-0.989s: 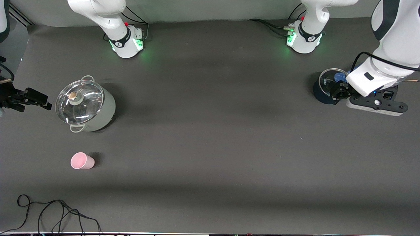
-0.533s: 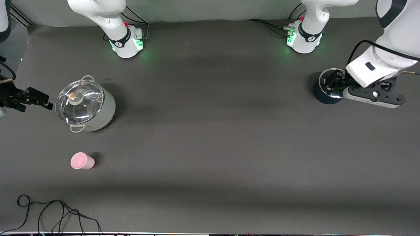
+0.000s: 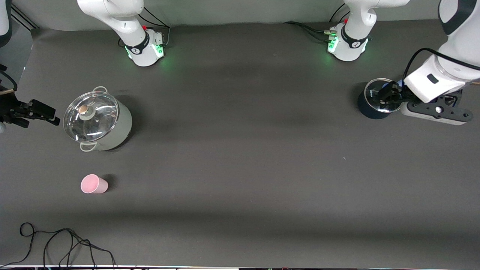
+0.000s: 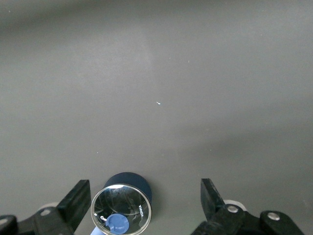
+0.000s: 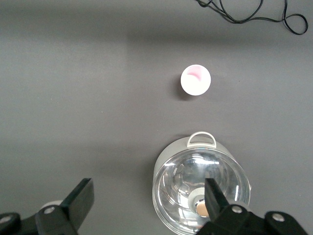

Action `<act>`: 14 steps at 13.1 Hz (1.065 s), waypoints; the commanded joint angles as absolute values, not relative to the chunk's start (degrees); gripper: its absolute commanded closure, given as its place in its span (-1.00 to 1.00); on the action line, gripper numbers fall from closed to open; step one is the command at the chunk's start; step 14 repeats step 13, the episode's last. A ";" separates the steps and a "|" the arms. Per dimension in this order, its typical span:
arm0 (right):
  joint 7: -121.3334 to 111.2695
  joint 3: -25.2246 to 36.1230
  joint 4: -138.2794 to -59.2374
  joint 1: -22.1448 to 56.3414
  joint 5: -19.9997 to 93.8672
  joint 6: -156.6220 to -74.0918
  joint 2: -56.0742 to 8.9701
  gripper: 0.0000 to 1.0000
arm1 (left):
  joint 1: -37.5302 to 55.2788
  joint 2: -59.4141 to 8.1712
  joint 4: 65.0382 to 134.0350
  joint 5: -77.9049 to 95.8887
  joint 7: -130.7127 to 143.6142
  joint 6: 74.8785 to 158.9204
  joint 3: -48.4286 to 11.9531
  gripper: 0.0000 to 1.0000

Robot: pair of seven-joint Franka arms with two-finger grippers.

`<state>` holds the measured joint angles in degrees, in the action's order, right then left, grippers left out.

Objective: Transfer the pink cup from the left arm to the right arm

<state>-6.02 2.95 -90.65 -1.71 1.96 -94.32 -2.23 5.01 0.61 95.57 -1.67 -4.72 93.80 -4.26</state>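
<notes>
The pink cup [image 3: 93, 184] [image 5: 195, 80] stands on the dark table toward the right arm's end. It is nearer the front camera than the pale lidded pot [image 3: 98, 120], and nothing touches it. My right gripper [image 3: 48, 115] [image 5: 148, 196] hangs open and empty beside that pot, well apart from the cup. Toward the left arm's end of the table, my left gripper [image 3: 388, 98] [image 4: 144, 196] is open and empty above a small dark blue pot [image 3: 375, 101] [image 4: 126, 208].
The pale pot [image 5: 200, 188] has a glass lid with a knob. The dark blue pot has a glass lid with a blue knob. A black cable [image 3: 63, 243] [image 5: 254, 14] lies coiled near the table's front edge, close to the cup.
The left hand has shifted a little over the dark blue pot, first toward the bases and then toward the left arm's end. The cup and the right gripper have stayed put.
</notes>
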 commanded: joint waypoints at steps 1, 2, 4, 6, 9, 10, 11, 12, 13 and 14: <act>-5.01 2.99 -90.44 -1.32 1.93 -93.87 -1.67 -0.99 | 5.10 0.26 94.75 -1.93 -1.25 92.55 -4.31 -1.00; -5.01 2.99 -90.53 -1.32 1.93 -93.87 -1.67 -0.99 | 5.10 0.18 94.75 -1.93 -0.71 92.55 -4.31 -1.00; -5.10 2.99 -90.53 -1.32 1.93 -93.87 -1.67 -0.99 | 4.75 0.18 94.83 -2.02 -1.31 92.46 -4.31 -1.00; -5.10 2.99 -90.44 -1.32 1.93 -93.87 -1.67 -0.99 | 4.22 0.18 94.83 -2.20 -1.76 92.11 -4.31 -1.00; -5.10 2.99 -90.44 -1.32 1.93 -93.87 -1.67 -0.99 | 3.96 0.09 94.83 -2.29 -1.85 92.11 -4.31 -1.00; -5.10 2.99 -90.44 -1.32 1.93 -93.87 -1.67 -0.99 | 3.96 0.00 94.83 -2.29 -1.93 92.02 -4.31 -1.00; -5.10 2.99 -90.53 -1.32 1.93 -93.87 -1.67 -0.99 | 4.04 0.00 94.83 -2.29 -1.85 91.93 -4.31 -1.00; -5.10 2.99 -90.44 -1.32 1.93 -93.87 -1.76 -0.99 | 4.04 0.00 94.83 -2.37 -1.93 91.93 -4.31 -1.00; -5.10 2.99 -90.44 -1.32 1.93 -93.87 -1.76 -0.99 | 4.04 0.00 94.83 -2.29 -1.93 91.93 -4.31 -1.00; -5.10 2.99 -90.44 -1.32 1.93 -93.87 -1.76 -0.99 | 4.04 0.00 94.83 -2.29 -1.93 91.93 -4.31 -1.00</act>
